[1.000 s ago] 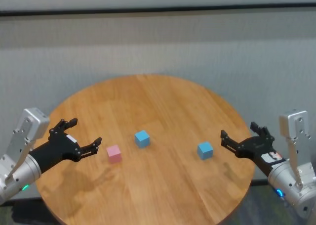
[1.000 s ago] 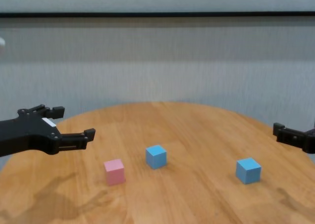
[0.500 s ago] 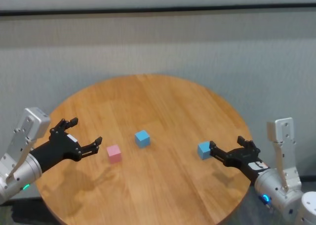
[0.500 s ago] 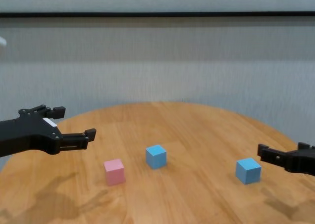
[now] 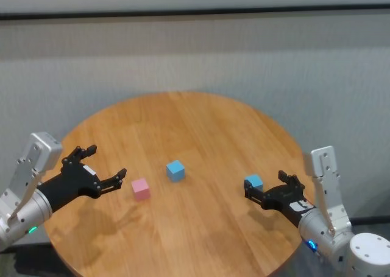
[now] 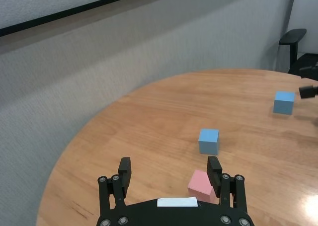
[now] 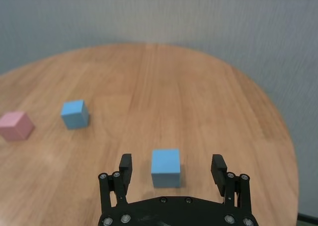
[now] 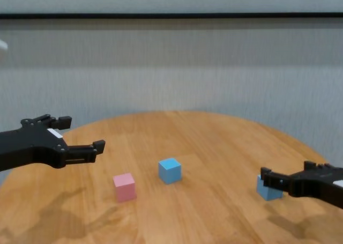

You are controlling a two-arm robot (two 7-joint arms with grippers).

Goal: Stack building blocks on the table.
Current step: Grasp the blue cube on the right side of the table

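Observation:
A pink block (image 5: 141,189) and a light blue block (image 5: 175,170) sit left of centre on the round wooden table (image 5: 201,125). A second light blue block (image 5: 253,182) sits at the right. My left gripper (image 5: 106,161) is open and empty, hovering just left of the pink block (image 6: 202,185). My right gripper (image 5: 264,184) is open, low over the table. In the right wrist view the right blue block (image 7: 165,167) lies in line with the gap between its fingers (image 7: 125,161), just ahead of them. I see no contact.
A grey wall runs behind the table. The table's right edge (image 7: 290,151) is close to the right blue block. A black chair (image 6: 293,37) stands beyond the far side in the left wrist view.
My right gripper has moved inward and down from the table's right edge until its open fingers line up with the right blue block. The left arm and the blocks have not moved.

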